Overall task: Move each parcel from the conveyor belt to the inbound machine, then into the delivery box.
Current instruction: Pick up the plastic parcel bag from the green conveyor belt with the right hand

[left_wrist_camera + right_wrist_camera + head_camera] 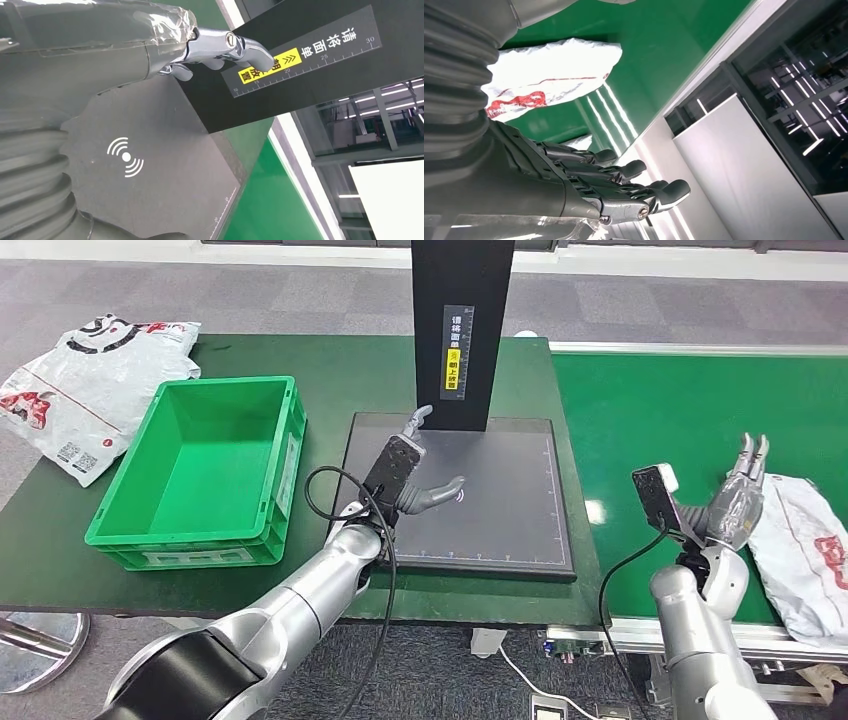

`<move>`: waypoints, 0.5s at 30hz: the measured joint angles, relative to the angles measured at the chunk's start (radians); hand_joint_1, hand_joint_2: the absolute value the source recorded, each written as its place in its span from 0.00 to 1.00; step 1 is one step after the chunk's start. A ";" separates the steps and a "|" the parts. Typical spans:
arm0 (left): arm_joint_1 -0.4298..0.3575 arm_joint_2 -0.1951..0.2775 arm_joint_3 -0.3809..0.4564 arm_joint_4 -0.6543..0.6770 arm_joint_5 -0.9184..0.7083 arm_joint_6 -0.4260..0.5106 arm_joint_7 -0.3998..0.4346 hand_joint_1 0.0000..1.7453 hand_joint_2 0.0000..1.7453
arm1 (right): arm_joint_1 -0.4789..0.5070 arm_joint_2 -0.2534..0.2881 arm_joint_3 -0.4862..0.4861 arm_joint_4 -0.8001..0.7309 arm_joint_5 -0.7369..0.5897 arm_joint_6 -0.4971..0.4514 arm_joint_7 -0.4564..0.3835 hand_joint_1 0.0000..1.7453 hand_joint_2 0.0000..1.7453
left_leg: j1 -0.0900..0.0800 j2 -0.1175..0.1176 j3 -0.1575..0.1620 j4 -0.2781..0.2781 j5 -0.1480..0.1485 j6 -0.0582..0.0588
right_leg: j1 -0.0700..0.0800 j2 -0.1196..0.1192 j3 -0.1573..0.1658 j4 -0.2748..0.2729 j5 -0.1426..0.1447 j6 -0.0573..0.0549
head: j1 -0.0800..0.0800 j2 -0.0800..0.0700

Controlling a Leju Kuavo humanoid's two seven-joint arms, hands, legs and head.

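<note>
Left hand [420, 465]: released, fingers apart, holding nothing, above the inbound machine [500, 510].
Right hand [742, 490]: released, fingers straight, just beside the parcel [810, 550].

grey tiled floor [650, 300], green table [330, 360], glass partitions [794, 95] reflecting ceiling strip lights, cables on the floor [530, 680].

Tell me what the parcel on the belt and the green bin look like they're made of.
Parcel: apparently thin plastic film, a white poly mailer with red print; it lies crumpled and creased. Green bin: seemingly rigid moulded plastic, with ribbed walls, a thick rim and an even, slightly shiny colour.
</note>
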 joint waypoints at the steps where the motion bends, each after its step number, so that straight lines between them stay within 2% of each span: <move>1: 0.000 0.000 0.000 0.000 0.000 0.000 0.000 0.00 1.00 | 0.000 0.000 0.000 0.000 0.000 0.000 0.000 0.00 1.00 | 0.000 0.000 0.000 0.000 0.000 0.000 | 0.000 0.000 0.000 0.000 0.000 0.000 | 0.000 0.000; 15: 0.000 0.000 0.000 0.000 0.000 0.000 0.000 0.00 1.00 | 0.000 0.000 0.000 0.000 0.000 0.000 0.000 0.00 1.00 | 0.000 0.000 0.000 0.000 0.000 0.000 | 0.000 0.000 0.000 0.000 0.000 0.000 | 0.000 0.000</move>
